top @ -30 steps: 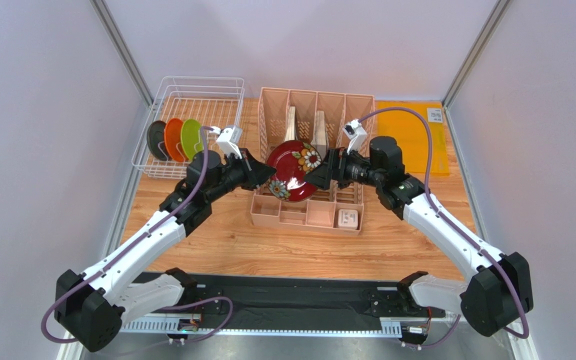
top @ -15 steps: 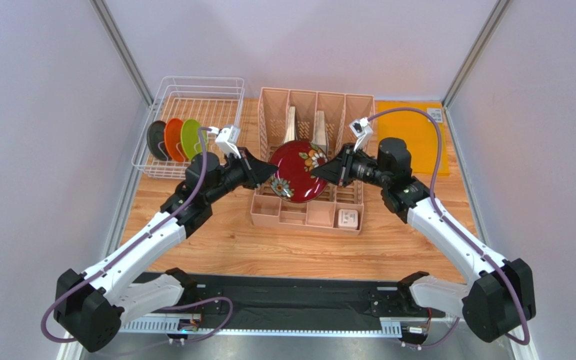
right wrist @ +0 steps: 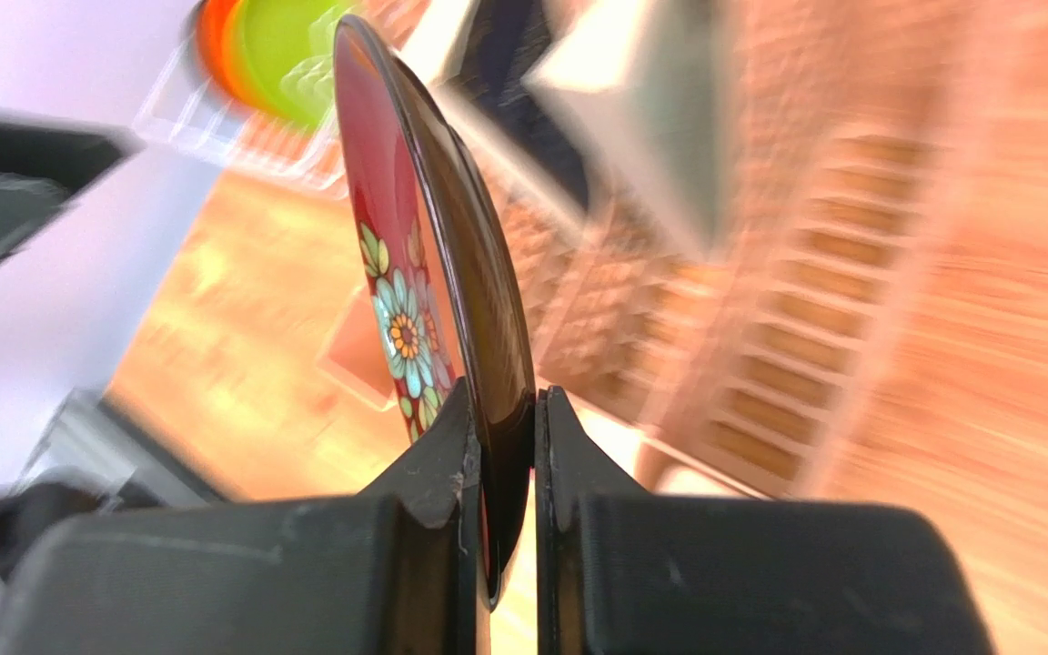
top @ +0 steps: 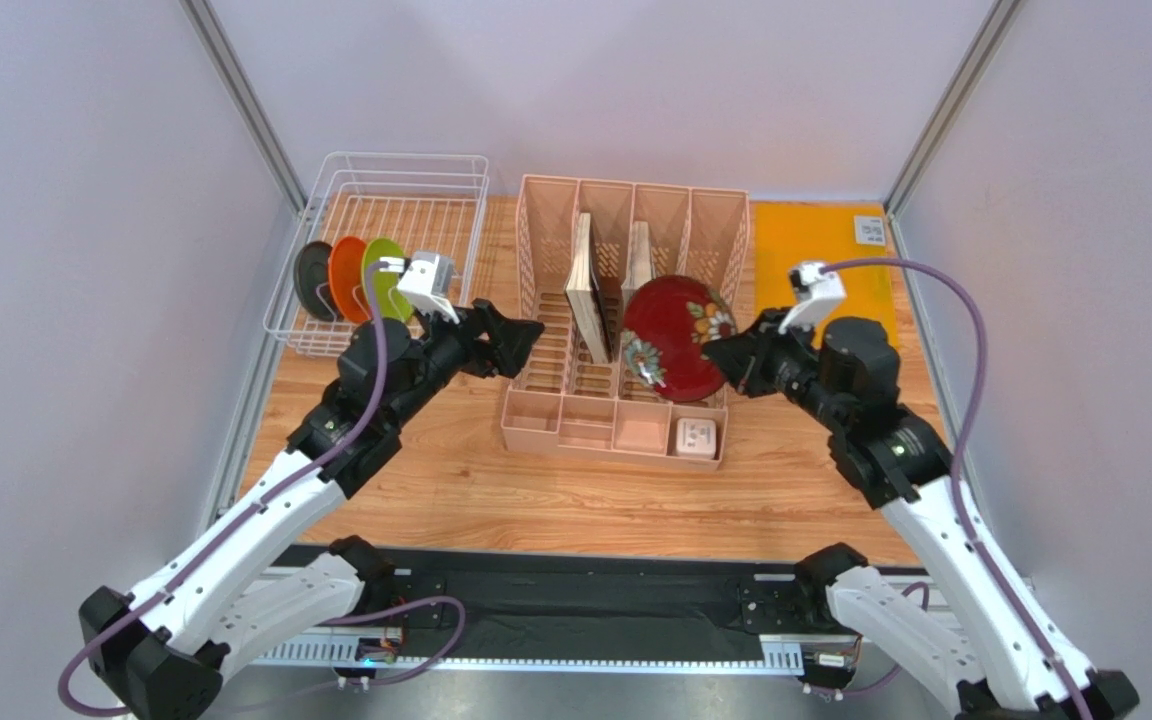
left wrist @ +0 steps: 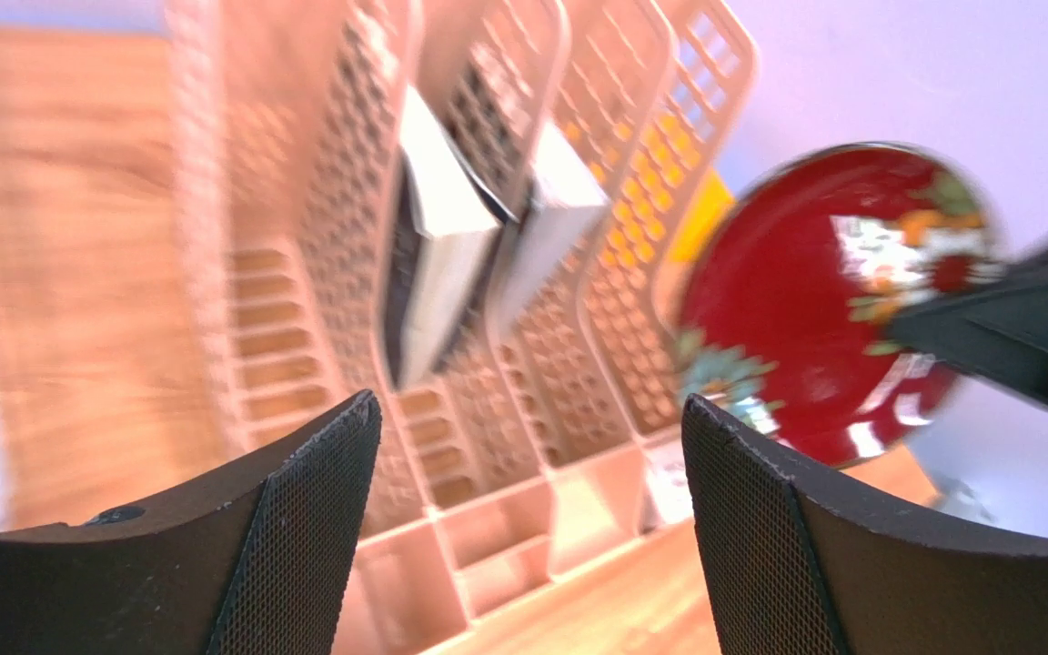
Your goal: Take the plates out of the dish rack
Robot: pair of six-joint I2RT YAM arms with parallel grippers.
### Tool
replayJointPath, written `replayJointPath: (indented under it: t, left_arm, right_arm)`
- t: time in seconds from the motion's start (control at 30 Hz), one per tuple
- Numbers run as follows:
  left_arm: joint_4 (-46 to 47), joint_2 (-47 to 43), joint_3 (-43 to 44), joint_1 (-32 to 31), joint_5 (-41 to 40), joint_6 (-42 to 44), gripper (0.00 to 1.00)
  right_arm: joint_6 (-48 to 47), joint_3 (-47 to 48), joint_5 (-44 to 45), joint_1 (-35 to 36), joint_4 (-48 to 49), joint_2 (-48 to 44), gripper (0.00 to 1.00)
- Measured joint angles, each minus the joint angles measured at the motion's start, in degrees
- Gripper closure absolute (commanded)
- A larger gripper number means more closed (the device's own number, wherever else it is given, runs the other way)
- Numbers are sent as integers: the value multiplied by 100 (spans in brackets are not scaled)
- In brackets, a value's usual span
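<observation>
Top external view: at the far left of the worktop [top: 612,495] sat the white wire dish rack [top: 387,203]. Three plates stood on edge at its near-left end: a dark grey plate [top: 309,281], an orange plate [top: 345,276] and a lime green plate [top: 381,272]. Just right of the rack, the left jaws were spread apart and empty, near the left edge of the pink slotted organiser [top: 537,405]. Two beige books [top: 587,285] leaned between its dividers. Further right, the right jaws were clamped on the rim of the dark red floral plate [top: 672,357], holding it on edge above the organiser's right side, well apart from the rack.
</observation>
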Motion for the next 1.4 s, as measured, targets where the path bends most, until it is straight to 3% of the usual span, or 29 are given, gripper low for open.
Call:
replayJointPath:
  t: [0.13, 0.3, 0.4, 0.57, 0.67, 0.83, 1.13, 1.4]
  left_arm:
    - [-306, -227, 280, 0, -866, 645, 0]
    - [-485, -372, 535, 39, -2297, 1528, 0]
    - [-535, -393, 538, 251, -2629, 1832, 0]
    - [-616, -389, 531, 627, -2756, 1897, 0]
    - [-647, -345, 531, 697, -2708, 1893, 0]
    - [-704, -184, 520, 734, -2575, 1869, 0]
    - [-726, -131, 262, 973, -2173, 1720, 0]
    - [-717, 24, 94, 1399, -1718, 1453, 0]
  right_arm:
    - [-33, 376, 1438, -81, -964, -640, 100]
    - [212, 452, 3252, -168, -1888, -1078, 100]
    - [413, 391, 4092, -229, -2258, -1099, 100]
    - [660, 260, 4723, -501, -2435, -811, 100]
    - [693, 31, 4468, -1211, -2256, -396, 100]
    - [688, -557, 3215, -2588, -1788, 354, 100]
    - [654, -739, 1388, -3093, -863, 1320, 100]
    - [717, -837, 743, -3493, -664, 1823, 100]
